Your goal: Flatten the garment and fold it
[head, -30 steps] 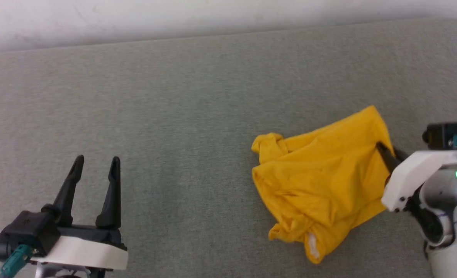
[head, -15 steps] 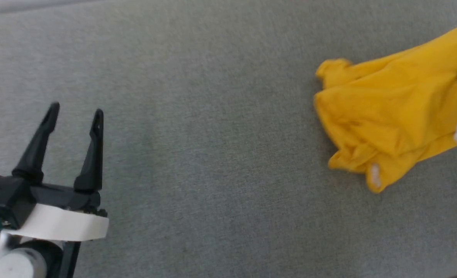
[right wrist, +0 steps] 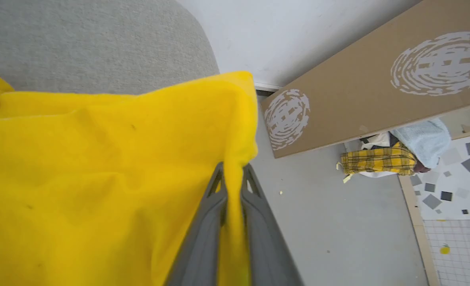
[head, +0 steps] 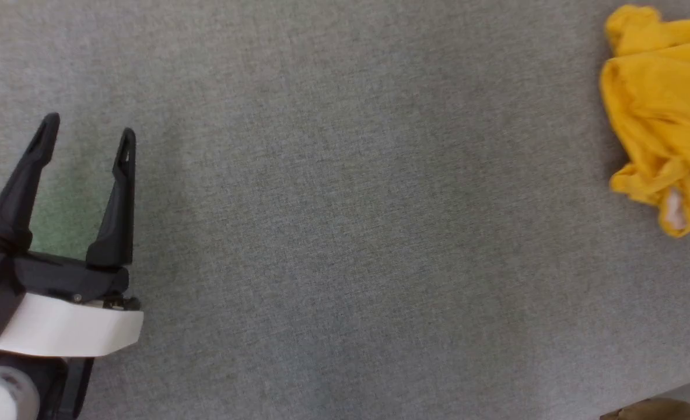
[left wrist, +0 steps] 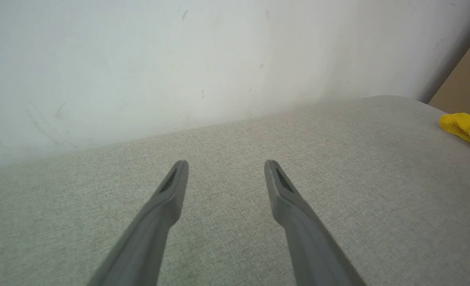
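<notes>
Shirt (head: pixel 659 105), bright yellow, lies crumpled in a heap on grey fabric surface (head: pixel 345 233). It sits well apart from left hand (head: pixel 88 127), far off to that hand's right and a bit further forward than its fingertips. Head view cuts the heap at the right edge. A small white patch shows on the heap's near corner.

Left hand: two dark fingers spread wide, nothing between them, bare surface under and around. The fingers hang over the surface, not touching it. In left wrist view the fingers point towards a white wall (left wrist: pixel 139 59) that rises behind the surface's far edge. A yellow bit of shirt shows far to the right of the fingers, near the surface's rounded corner, with a brown panel (left wrist: pixel 467 75) beyond it.

Right hand (right wrist: pixel 233 169): fingers pressed almost together, pinching a fold of the shirt's edge. Yellow cloth runs down between the two fingers and stands up past the tips. The rest of the shirt spreads to the left of this hand in right wrist view, wrinkled, covering the surface there. The pinched edge is off the surface.

Right of the right hand's fingers is grey floor (right wrist: pixel 338 230). Ahead and to the right a brown cardboard board (right wrist: pixel 358 91) with white round prints leans at the wall. Just beside the board lie a yellow plaid cloth (right wrist: pixel 378 161) and a pale blue cloth (right wrist: pixel 421 141), touching each other. Further right is a mat with grey squares (right wrist: pixel 453 178).
</notes>
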### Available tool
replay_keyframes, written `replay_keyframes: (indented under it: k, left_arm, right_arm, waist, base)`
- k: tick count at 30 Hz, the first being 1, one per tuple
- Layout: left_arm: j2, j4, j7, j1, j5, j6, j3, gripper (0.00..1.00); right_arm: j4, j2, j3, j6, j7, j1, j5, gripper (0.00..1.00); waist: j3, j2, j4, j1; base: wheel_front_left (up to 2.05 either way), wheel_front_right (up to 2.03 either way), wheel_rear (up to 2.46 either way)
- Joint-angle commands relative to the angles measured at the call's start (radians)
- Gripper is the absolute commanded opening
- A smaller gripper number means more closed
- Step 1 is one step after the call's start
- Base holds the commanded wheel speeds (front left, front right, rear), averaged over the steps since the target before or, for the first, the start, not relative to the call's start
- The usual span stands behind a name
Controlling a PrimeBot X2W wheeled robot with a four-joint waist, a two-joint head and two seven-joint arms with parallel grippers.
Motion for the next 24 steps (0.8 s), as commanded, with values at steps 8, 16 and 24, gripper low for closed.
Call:
replay_keyframes:
  k: [8,16,24]
  left_arm:
    - [0.015,-0.033,0.006,-0.033,0.026,0.012,0.005,1.0]
    - [0.005,-0.027,-0.019,-0.043,0.045,0.017,-0.004,1.0]
    - [-0.017,0.005,-0.064,-0.03,0.049,0.021,-0.016,1.0]
  right_arm:
    - [0.102,-0.073,-0.054,-0.002,-0.078,-0.045,-0.105,0.0]
    - [0.22,-0.082,-0.119,-0.002,-0.137,-0.049,-0.176,0.36]
    - [0.315,-0.073,-0.153,-0.002,-0.203,-0.082,-0.243,1.0]
  waist:
    - [0.082,0.0,0.038,-0.0001]
    - [0.087,0.0,0.076,-0.0001]
    - [0.03,0.0,0.088,-0.0001]
  base:
    - [0.0,0.0,0.0]
    - [0.0,0.0,0.0]
    - [0.0,0.0,0.0]
